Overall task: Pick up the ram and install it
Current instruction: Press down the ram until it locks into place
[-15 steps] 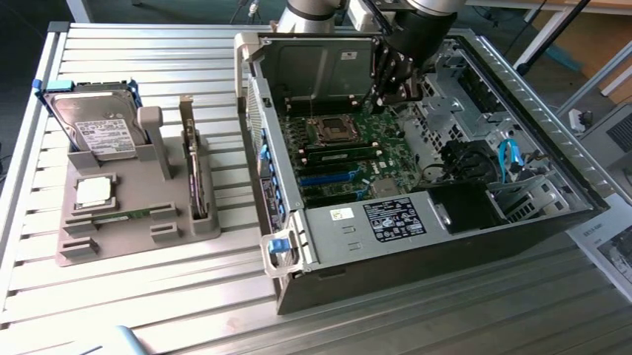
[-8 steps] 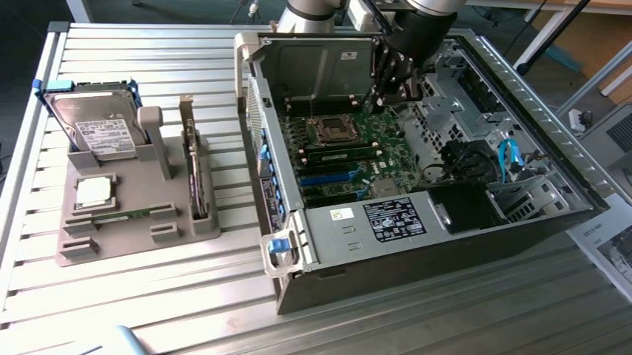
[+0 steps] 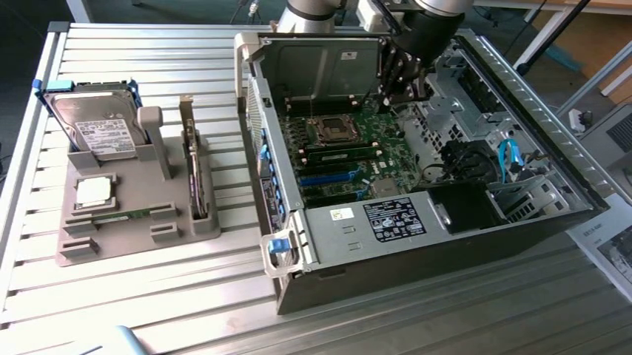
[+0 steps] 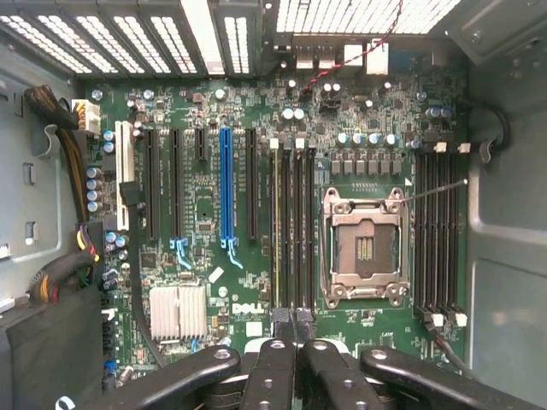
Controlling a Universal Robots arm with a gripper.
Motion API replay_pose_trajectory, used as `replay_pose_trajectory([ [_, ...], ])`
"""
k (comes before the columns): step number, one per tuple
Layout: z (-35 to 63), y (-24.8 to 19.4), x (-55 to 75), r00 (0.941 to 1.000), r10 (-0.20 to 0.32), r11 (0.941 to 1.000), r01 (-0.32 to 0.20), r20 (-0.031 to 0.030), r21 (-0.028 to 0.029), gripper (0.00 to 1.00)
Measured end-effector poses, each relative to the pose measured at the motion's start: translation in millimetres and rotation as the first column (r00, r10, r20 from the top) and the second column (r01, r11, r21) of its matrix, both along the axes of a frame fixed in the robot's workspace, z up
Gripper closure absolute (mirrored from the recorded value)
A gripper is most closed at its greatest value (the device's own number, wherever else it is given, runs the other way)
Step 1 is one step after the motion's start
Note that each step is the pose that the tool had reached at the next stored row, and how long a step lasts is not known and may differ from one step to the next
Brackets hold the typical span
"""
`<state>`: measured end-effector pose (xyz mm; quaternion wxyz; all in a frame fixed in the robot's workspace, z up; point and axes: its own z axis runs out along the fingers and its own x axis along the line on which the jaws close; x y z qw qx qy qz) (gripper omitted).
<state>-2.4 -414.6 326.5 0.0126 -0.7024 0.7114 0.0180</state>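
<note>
Gripper (image 3: pixel 403 92) (image 4: pixel 293 323) is found deep inside the open computer case (image 3: pixel 553 118), its fingers pressed together with nothing seen between them; in the wrist view the tips are poised over the ends of the memory slots (image 4: pixel 295 222) beside the socket (image 4: pixel 362 248).

A slatted metal table (image 3: pixel 148 296) carries everything. Beyond its far right edge, pieces of workshop furniture are glimpsed.

Within the case the green motherboard (image 3: pixel 371 140) is laid bare, and its socket is seen open and unfilled. On the exterior view's left, well apart from the case, a grey holder (image 3: pixel 118 248) is set. A hard drive (image 3: pixel 99 126) is propped upright at its far end, a square silver processor chip (image 3: pixel 92 191) is seated in a recess, and an expansion card (image 3: pixel 197 181) is stood on edge along its right side. The ram (image 3: pixel 123 216) is laid flat in a slot near the holder's front.

The arm (image 3: pixel 311 11) is cut off by the top edge. A thin yellow-green edge is noticed in one memory slot; what it is cannot be told.
</note>
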Motion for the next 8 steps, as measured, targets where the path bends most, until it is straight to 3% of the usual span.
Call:
replay_pose_trajectory([
  [8,0.0,-1.5,26.2,1.0000,0.000,1.0000,0.000,0.0000,0.0001,0.90],
])
